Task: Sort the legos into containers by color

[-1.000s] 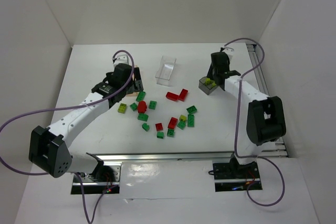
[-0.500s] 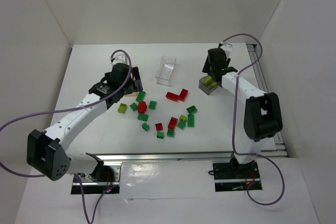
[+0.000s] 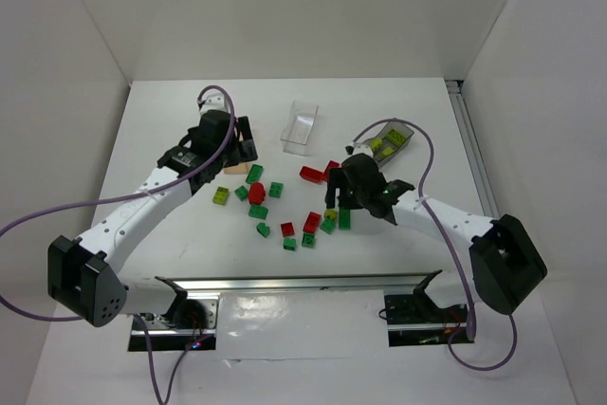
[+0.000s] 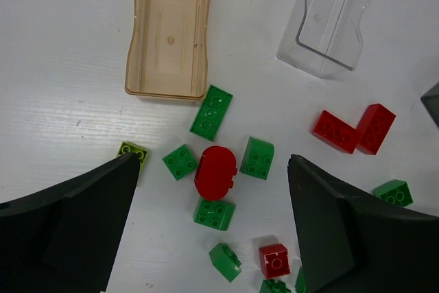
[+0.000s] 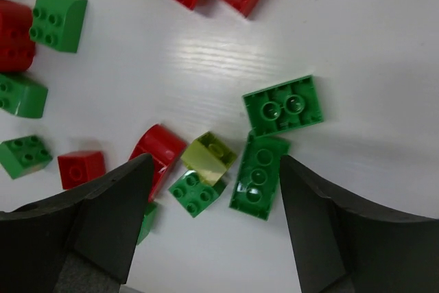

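A white table [image 3: 171, 120] is strewn with toy bricks. The right gripper [image 5: 216, 162] hangs over a yellow-green brick [image 5: 208, 156], fingers spread wide and empty. The left gripper [image 4: 214, 167], equally wide and empty, hangs above a red brick [image 4: 215, 173].

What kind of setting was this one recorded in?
Probably a lab test cell, not a home: a white table boxed in by plain white walls, two robot arms bolted to a metal rail, and toy bricks laid out with small boxes.
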`<state>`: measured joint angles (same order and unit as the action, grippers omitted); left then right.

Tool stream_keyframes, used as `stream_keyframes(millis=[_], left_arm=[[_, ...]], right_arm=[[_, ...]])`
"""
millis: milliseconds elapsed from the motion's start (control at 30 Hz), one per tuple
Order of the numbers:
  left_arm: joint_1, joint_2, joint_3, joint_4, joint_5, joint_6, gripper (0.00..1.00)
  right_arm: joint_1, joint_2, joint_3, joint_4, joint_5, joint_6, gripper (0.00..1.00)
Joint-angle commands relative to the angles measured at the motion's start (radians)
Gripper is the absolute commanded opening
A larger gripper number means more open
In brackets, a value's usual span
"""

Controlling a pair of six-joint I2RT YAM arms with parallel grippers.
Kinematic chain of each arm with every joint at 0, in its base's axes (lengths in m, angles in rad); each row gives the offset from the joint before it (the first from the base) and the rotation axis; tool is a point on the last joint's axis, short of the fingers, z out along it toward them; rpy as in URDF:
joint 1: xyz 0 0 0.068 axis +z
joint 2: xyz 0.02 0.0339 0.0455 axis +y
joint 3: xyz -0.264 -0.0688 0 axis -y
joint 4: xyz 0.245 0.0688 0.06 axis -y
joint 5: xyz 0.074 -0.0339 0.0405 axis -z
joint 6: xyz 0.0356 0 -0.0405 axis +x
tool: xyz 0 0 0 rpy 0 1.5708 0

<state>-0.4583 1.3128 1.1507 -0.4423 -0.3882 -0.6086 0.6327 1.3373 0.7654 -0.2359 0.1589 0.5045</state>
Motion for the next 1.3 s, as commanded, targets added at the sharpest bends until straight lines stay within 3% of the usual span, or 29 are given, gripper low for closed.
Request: stream_keyframes(millis=[0,467,767,1067,1267], left_arm=[[0.007,-0.026,0.024,0.01,0.015,-0.016,0.98],[0.007,-0.026,0.004,0.01,0.015,-0.025,0.98],[0.007,0.003,-0.005,0.01,0.015,-0.034,0.98],[0.007,0.022,-0.005,0.01,0.006,-0.034,1.0],[0.007,0.057,0.018,-0.021,-0.012,-0.034,1.0]], right_arm=[[0.05,0.015,0.003,-0.025,-0.048,0.02,0.82],[0.102,0.178,0.069,0.012,0.01,-0.014,0.65],[0.102,0.188,0.097,-0.002,0.074,-0.014,0.41],[0.091,0.129,0.204,-0.089,0.238,-0.043,0.4],[-0.088,0.129,0.287,-0.071,0.312,-0.064,0.4]])
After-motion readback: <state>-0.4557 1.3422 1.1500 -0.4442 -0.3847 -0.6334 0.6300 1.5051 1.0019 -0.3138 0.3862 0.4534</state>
